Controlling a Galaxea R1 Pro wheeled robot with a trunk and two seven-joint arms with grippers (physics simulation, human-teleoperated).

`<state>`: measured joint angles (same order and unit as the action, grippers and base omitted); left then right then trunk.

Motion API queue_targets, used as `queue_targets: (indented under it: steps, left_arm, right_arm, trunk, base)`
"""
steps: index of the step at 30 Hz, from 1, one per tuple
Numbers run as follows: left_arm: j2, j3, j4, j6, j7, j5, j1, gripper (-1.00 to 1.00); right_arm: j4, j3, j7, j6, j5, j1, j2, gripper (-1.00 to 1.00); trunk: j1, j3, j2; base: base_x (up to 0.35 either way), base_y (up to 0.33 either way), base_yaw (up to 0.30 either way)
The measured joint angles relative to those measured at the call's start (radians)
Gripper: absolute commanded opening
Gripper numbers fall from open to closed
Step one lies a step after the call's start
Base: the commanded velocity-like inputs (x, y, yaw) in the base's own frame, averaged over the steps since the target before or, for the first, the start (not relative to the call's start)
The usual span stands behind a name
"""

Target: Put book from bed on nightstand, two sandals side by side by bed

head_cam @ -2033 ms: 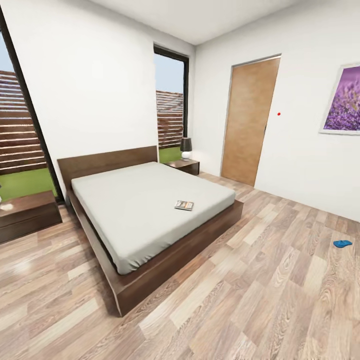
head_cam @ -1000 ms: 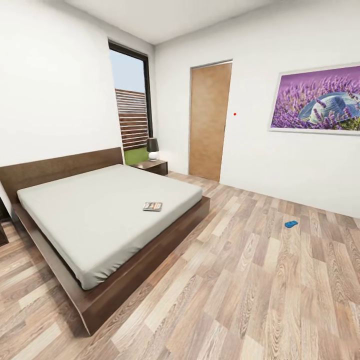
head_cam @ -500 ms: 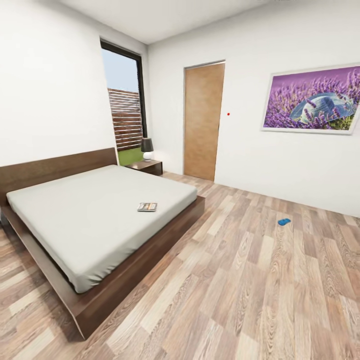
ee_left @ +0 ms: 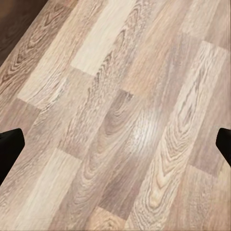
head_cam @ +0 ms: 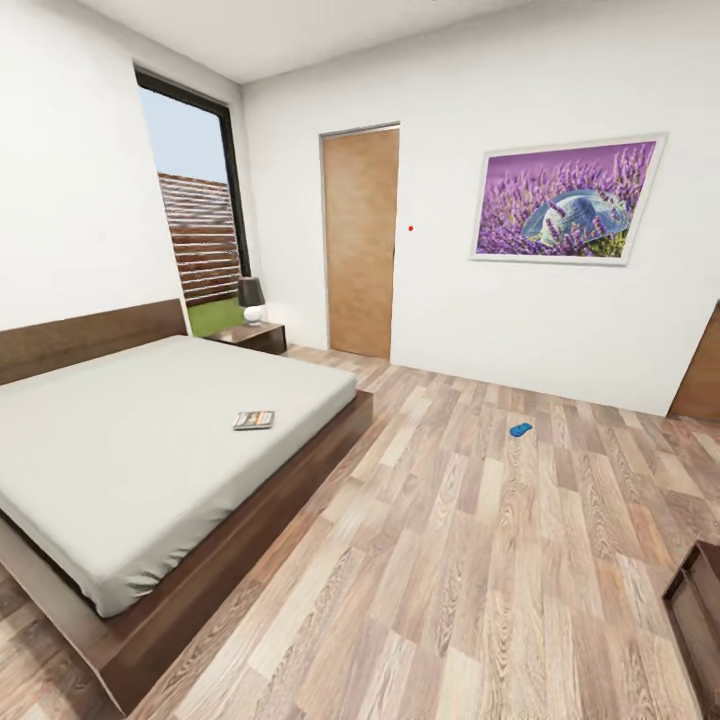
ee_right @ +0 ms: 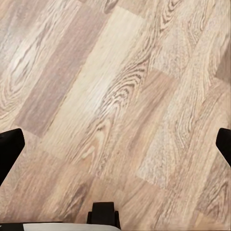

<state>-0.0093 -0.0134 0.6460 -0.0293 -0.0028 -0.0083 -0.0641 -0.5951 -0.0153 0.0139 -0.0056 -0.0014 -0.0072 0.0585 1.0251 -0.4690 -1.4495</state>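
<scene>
Book [head_cam: 254, 420] location, for the record, is the near part of the pale grey mattress; particulars follow, working outward from the grippers.

Left gripper [ee_left: 115, 144]: its two black fingertips [ee_left: 9, 144] sit at opposite edges of the left wrist view, spread wide, with nothing between them. Below it lies bare wood-plank floor [ee_left: 120, 120], and a strip of dark brown wood crosses one corner of that view.

Right gripper [ee_right: 115, 144]: likewise spread wide and holding nothing, black fingertips [ee_right: 9, 147] at opposite edges of the right wrist view, over the same light plank flooring.

Head view: the bed [head_cam: 170, 590], a low platform with dark brown frame and flat headboard, occupies the left of the room. The book lies flat on the mattress, towards the side facing the open floor, well clear of the headboard. Its cover is dark with an orange band; lettering is too small to read.

One blue sandal [head_cam: 520, 430] lies on the floor out in the open, well apart from the bed and nearer the far wall.

A dark brown nightstand [head_cam: 252, 336] stands beside the headboard at the far side of the bed, below a tall black-framed window [head_cam: 195, 200] showing a slatted fence and grass. A small lamp [head_cam: 251, 298] with a dark shade and white base stands on it.

On the far wall: a plain wooden door [head_cam: 360, 245], a small red dot just beside it, and a white-framed picture [head_cam: 565, 200] of purple lavender. No legible writing anywhere. A dark wooden piece of furniture [head_cam: 697, 610] intrudes at the lower right edge.
</scene>
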Motion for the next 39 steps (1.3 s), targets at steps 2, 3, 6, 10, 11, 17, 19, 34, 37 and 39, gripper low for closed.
queue_targets:
  steps: [2, 3, 6, 10, 11, 17, 19, 34, 37, 39]
  left_arm:
    - [0.000, 0.000, 0.000, 0.000, 0.000, 0.000, 0.000, 1.00]
    - [0.000, 0.000, 0.000, 0.000, 0.000, 0.000, 0.000, 1.00]
    - [0.000, 0.000, 0.000, 0.000, 0.000, 0.000, 0.000, 1.00]
    - [0.000, 0.000, 0.000, 0.000, 0.000, 0.000, 0.000, 1.00]
    - [0.000, 0.000, 0.000, 0.000, 0.000, 0.000, 0.000, 1.00]
    - [0.000, 0.000, 0.000, 0.000, 0.000, 0.000, 0.000, 1.00]
    - [0.000, 0.000, 0.000, 0.000, 0.000, 0.000, 0.000, 1.00]
    - [0.000, 0.000, 0.000, 0.000, 0.000, 0.000, 0.000, 1.00]
    - [0.000, 0.000, 0.000, 0.000, 0.000, 0.000, 0.000, 1.00]
    - [0.000, 0.000, 0.000, 0.000, 0.000, 0.000, 0.000, 1.00]
  right_arm:
    - [0.000, 0.000, 0.000, 0.000, 0.000, 0.000, 0.000, 1.00]
    - [0.000, 0.000, 0.000, 0.000, 0.000, 0.000, 0.000, 1.00]
    - [0.000, 0.000, 0.000, 0.000, 0.000, 0.000, 0.000, 1.00]
    - [0.000, 0.000, 0.000, 0.000, 0.000, 0.000, 0.000, 1.00]
    - [0.000, 0.000, 0.000, 0.000, 0.000, 0.000, 0.000, 1.00]
    - [0.000, 0.000, 0.000, 0.000, 0.000, 0.000, -0.001, 1.00]
    - [0.000, 0.000, 0.000, 0.000, 0.000, 0.000, -0.001, 1.00]
    - [0.000, 0.001, 0.000, 0.000, 0.000, 0.000, -0.002, 1.00]
    - [0.000, 0.001, 0.000, 0.000, 0.000, 0.000, -0.002, 1.00]
    - [0.000, 0.002, 0.000, 0.000, 0.000, 0.000, -0.002, 1.00]
  trunk:
    - [0.000, 0.000, 0.000]
    - [0.000, 0.000, 0.000]
    - [0.000, 0.000, 0.000]
    - [0.000, 0.000, 0.000]
    - [0.000, 0.000, 0.000]
    - [0.000, 0.000, 0.000]
    - [0.000, 0.000, 0.000]
    - [0.000, 0.000, 0.000]
    - [0.000, 0.000, 0.000]
    - [0.000, 0.000, 0.000]
  base:
    - [0.000, 0.000, -0.283]
    - [0.000, 0.000, -0.283]
    - [0.000, 0.000, -0.283]
    - [0.000, 0.000, -0.283]
    - [0.000, 0.000, -0.283]
    - [0.000, 0.000, -0.283]
    - [0.000, 0.000, -0.283]
    - [0.000, 0.000, -0.283]
    - [0.000, 0.000, -0.283]
    - [0.000, 0.000, -0.283]
